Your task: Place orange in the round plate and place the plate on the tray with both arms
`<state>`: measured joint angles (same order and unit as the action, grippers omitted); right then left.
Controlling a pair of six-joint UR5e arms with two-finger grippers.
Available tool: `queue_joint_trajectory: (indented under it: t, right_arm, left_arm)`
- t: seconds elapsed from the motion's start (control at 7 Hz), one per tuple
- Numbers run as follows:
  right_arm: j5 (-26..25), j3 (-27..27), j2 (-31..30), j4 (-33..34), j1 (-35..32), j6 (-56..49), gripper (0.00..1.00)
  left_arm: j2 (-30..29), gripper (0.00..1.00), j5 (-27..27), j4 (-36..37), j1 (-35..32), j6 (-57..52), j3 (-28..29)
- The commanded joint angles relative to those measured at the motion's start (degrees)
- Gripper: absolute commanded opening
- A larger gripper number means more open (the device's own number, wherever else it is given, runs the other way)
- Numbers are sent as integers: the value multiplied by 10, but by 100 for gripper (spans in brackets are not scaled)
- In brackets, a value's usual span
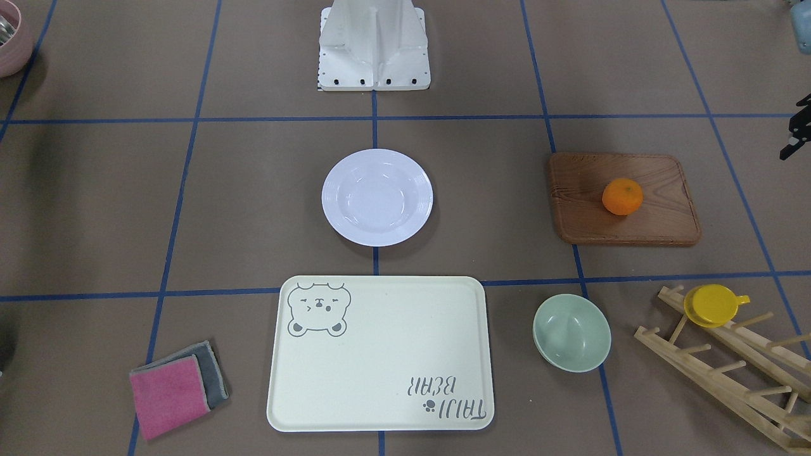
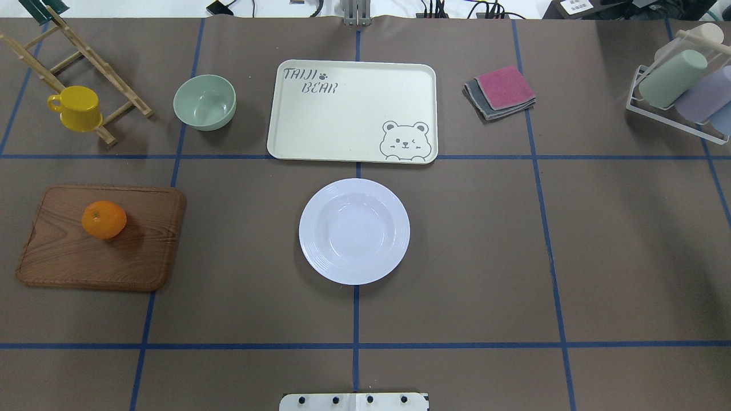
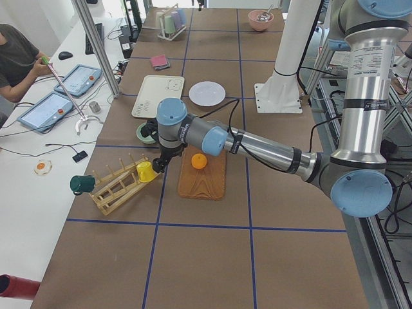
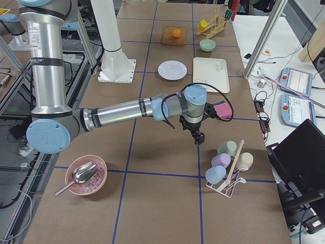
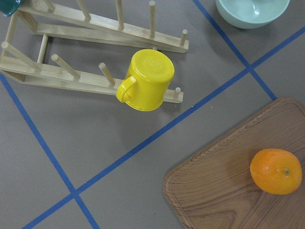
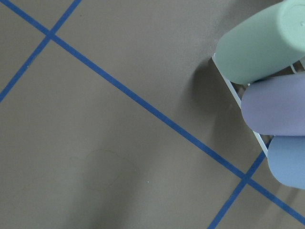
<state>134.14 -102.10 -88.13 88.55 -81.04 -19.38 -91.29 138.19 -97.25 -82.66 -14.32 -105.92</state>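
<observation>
The orange (image 2: 104, 219) rests on a brown wooden board, far to the left of the round plate (image 2: 354, 230). That white plate sits empty at the table's middle, just short of the cream bear tray (image 2: 352, 111), which is also empty. My left gripper (image 3: 156, 166) hovers between the board and the yellow cup; only a black sliver of it (image 1: 798, 130) reaches the front view's edge, but it is open. My right gripper (image 4: 199, 138) hangs over bare table near the cup rack, and it is open too. Neither wrist view shows fingers.
The wooden board (image 2: 103, 262) lies at the left. A pale green bowl (image 2: 204, 101) and a peg rack carrying a yellow cup (image 2: 76, 107) stand behind it. Folded cloths (image 2: 501, 91) and a rack of tumblers (image 2: 679, 97) are at the right. A person (image 3: 16, 55) sits at a side bench.
</observation>
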Motion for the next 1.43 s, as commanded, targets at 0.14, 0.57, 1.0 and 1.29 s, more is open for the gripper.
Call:
queue_joint_trajectory:
  t: [0.14,0.57,1.0,1.29]
  right_arm:
    - [-3,16,13,-10,0,0,100]
    - [-3,15,13,-17,0,0,100]
    - [-1,23,3,-46,4,-1,100]
    - [-1,23,-3,-46,6,0,100]
  left_arm:
    - [-3,100,1,-1,0,3,-6]
    - [-6,100,29,-2,1,89,-12]
    - [-3,100,21,-38,83,129,-10]
    - [-3,99,-56,-72,178,212,-24]
